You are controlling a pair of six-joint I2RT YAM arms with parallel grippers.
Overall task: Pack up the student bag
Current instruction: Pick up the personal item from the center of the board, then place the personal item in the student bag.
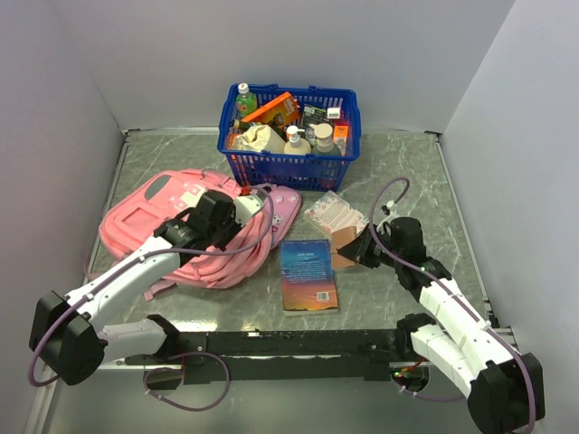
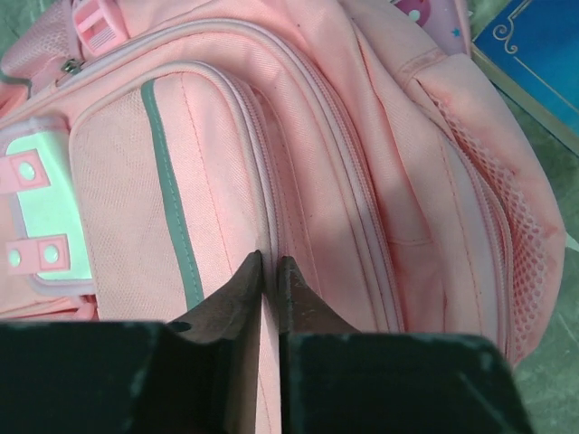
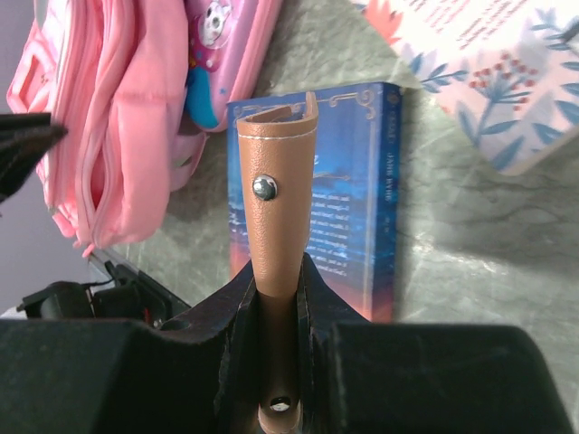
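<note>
The student bag [image 1: 149,221] was found lying flat on the left half of the table, directly under the left gripper [image 2: 270,262]. The jaws were drawn almost together at a zip seam beside the grey-trimmed front pocket, with a thin strip of pink fabric caught between them. The right gripper [image 3: 276,271] was held well apart from the bag, clamped on a brown leather pouch [image 3: 276,181] above a blue book [image 1: 308,276].

The grey marbled table [image 1: 398,181] was enclosed by pale walls on three sides. A blue basket [image 1: 285,167] of goods was set at its far edge.

The left arm was stretched forward and inward over the bag. The right arm was bent inward towards the table's middle.
</note>
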